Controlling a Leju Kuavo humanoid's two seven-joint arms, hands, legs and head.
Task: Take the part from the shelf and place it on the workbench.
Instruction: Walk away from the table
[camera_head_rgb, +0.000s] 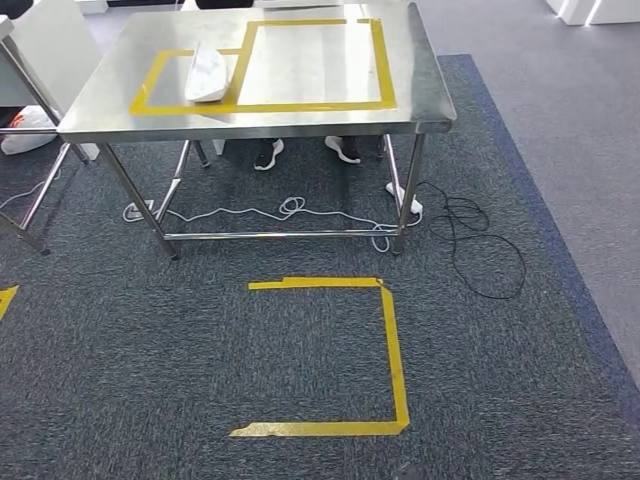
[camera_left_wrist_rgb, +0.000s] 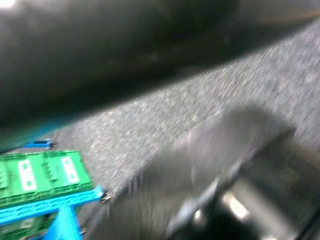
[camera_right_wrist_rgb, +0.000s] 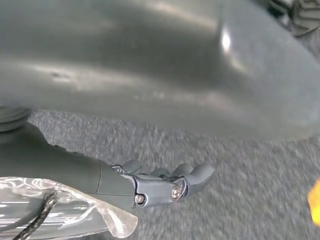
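1. A white part (camera_head_rgb: 205, 72) lies on the steel workbench (camera_head_rgb: 423, 95), upper left of the head view, inside the yellow tape outline (camera_head_rgb: 386, 70).
2. Right hand (camera_right_wrist_rgb: 162, 182) hangs over the carpet with fingers extended, grasping nothing.
3. Left hand (camera_left_wrist_rgb: 211, 175) is blurred; I cannot tell its state.
4. Risk: walking closer, a foot could snag the black cable (camera_head_rgb: 483, 235) on the floor at centre right.

No readable text, label, brand, number or sign found, white patches on the green block plate (camera_left_wrist_rgb: 41, 175) too blurred to be read, table (camera_head_rgb: 423, 95) surface unmarked by lettering
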